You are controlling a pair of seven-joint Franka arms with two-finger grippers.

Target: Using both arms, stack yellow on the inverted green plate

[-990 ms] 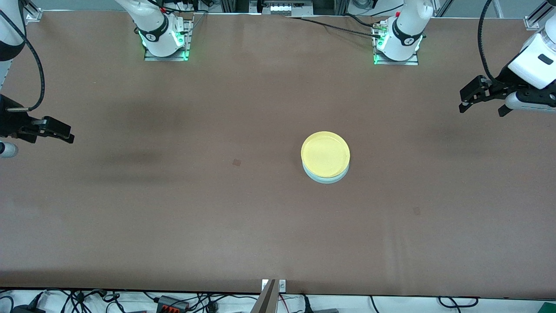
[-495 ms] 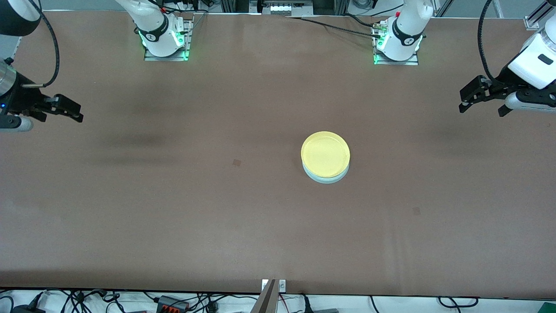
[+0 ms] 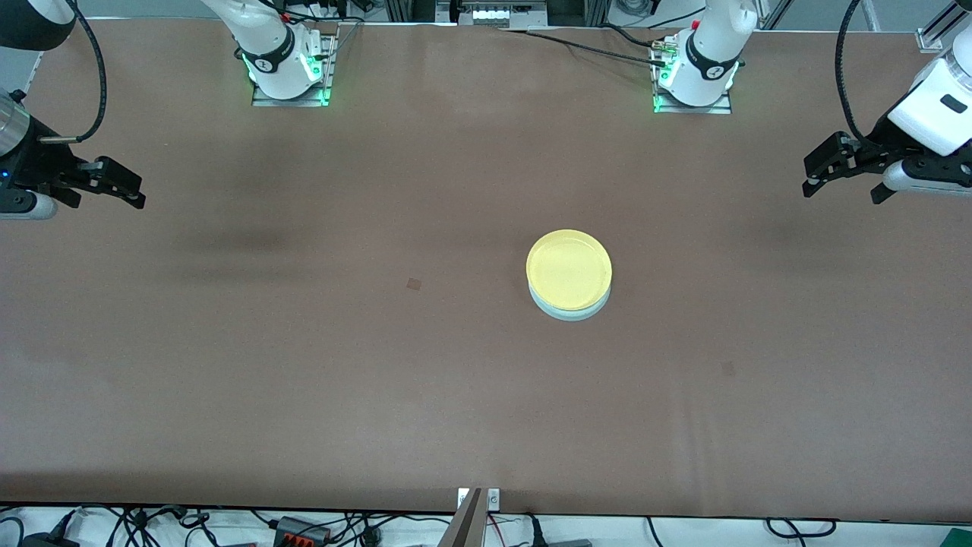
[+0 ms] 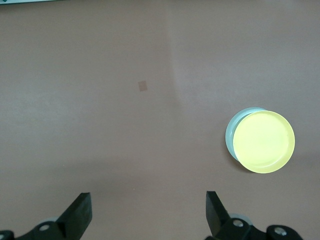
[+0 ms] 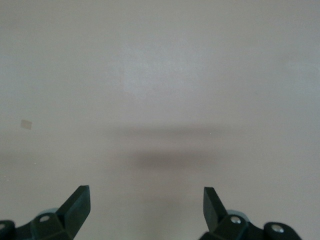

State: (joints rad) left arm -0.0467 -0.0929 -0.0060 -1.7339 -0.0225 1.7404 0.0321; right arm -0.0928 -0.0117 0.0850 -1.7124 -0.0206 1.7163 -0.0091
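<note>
A: Orientation of the yellow plate [image 3: 569, 269]?

B: It is lying flat with its rim and hollow facing up. It is round, so there is no long axis to record. It is sitting on the green plate [image 3: 571, 311], which is showing only as a pale crescent at the edge nearer the front camera; in the left wrist view the yellow plate [image 4: 264, 142] is likewise covering most of the green plate [image 4: 234, 134].

A: Anything lying in the yellow plate?

B: Its hollow is showing only plain yellow. The stack is resting on the brown table [image 3: 304, 365], about mid-table and somewhat toward the left arm's end.

A: Arm poses?

B: Both are waiting, well apart from the stack. The left gripper [image 3: 844, 176] is hanging over the left arm's end of the table, with its white wrist reaching in from the table's edge. The right gripper [image 3: 121, 190] is hanging over the right arm's end.

A: Finger state?

B: The left gripper [image 4: 148, 214] is showing its fingers spread wide and gripping nothing. The right gripper [image 5: 146, 209] is the same, wide apart over bare tabletop.
</note>
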